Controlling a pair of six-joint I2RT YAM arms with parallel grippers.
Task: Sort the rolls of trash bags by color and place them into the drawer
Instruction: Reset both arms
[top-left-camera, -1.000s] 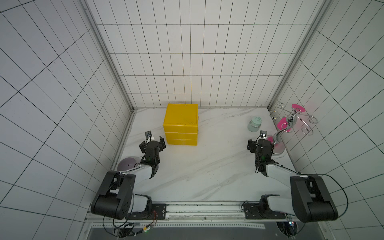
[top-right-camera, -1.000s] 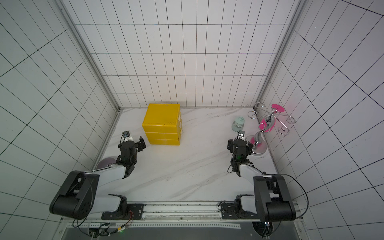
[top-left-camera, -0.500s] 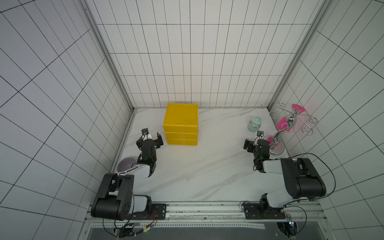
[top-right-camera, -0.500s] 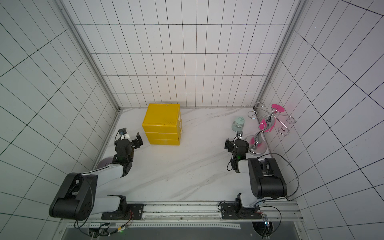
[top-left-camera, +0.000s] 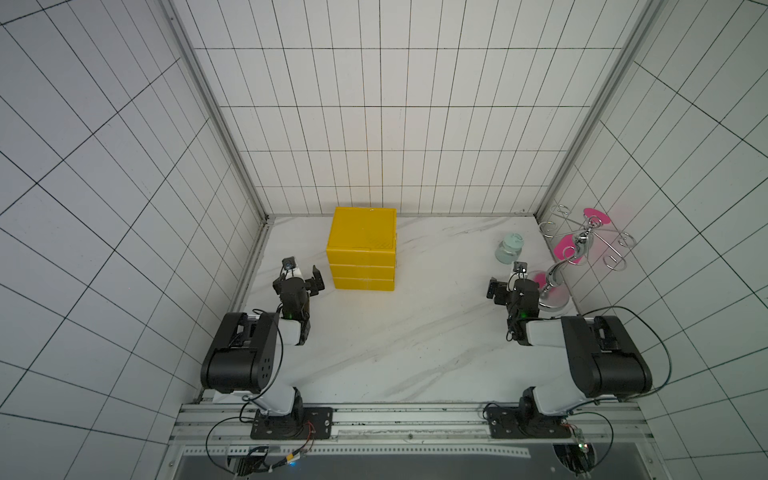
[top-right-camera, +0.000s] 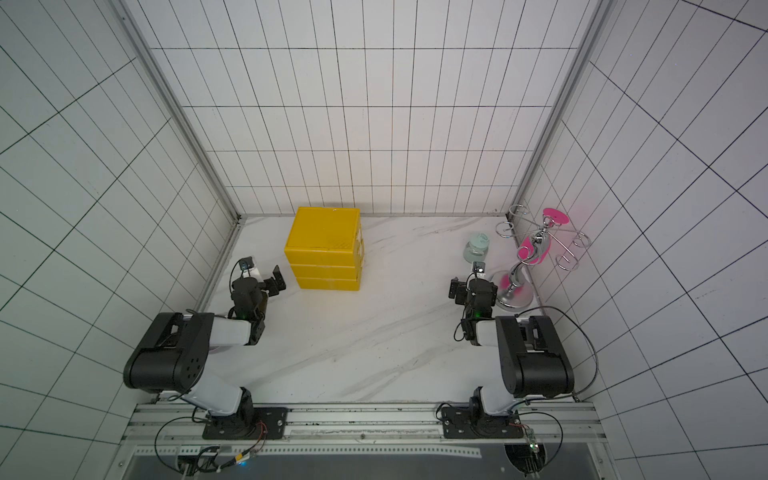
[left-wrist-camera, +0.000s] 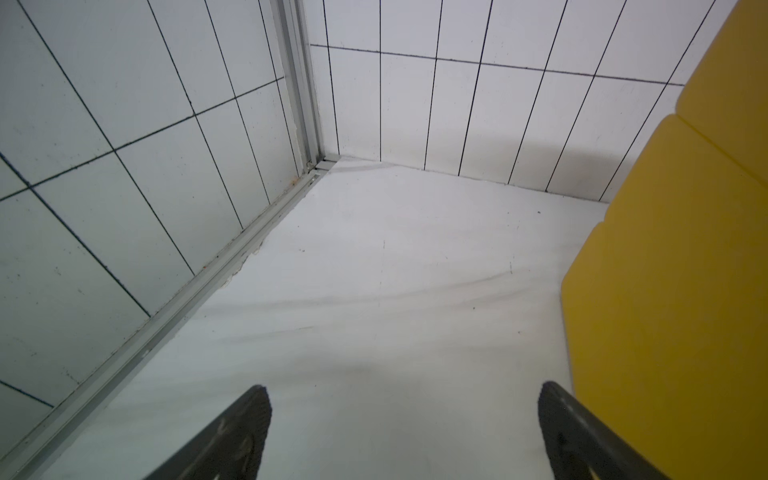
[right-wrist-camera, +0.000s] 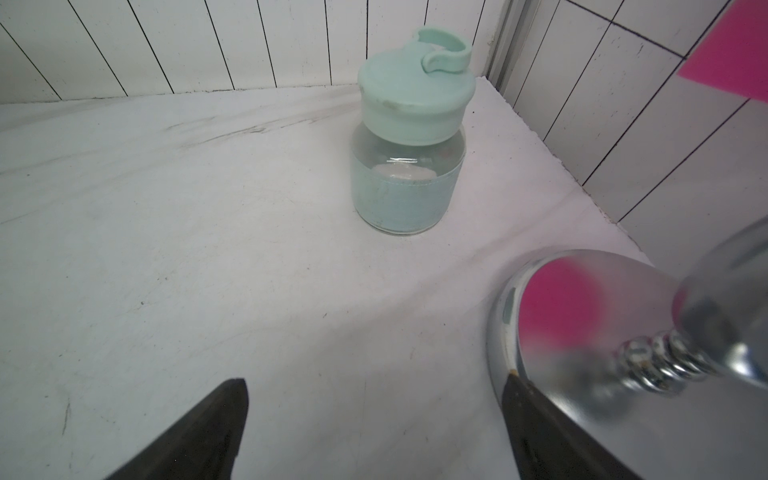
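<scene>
Drawers (top-left-camera: 361, 253): yellow stack, all shut, at the back of the counter (top-left-camera: 415, 340).
Left jaws: wide apart, empty, just beside the drawers.
Right jaws: wide apart, empty, facing a mint jar (top-left-camera: 508, 249), beside a chrome stand (top-left-camera: 555, 297).

Yellow drawer (top-left-camera: 363, 232), mint-green jar (top-left-camera: 508, 253), grey-veined white table (top-left-camera: 415, 332), possibly pink-tagged chrome stand (top-left-camera: 552, 301)

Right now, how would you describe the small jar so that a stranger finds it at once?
Look to the far right corner of the white marble table, where a chrome stand carries pink discs. Beside that stand, toward the table's middle, stands the jar: upright, clear glass, with a mint-green lid, the only green thing there.
</scene>
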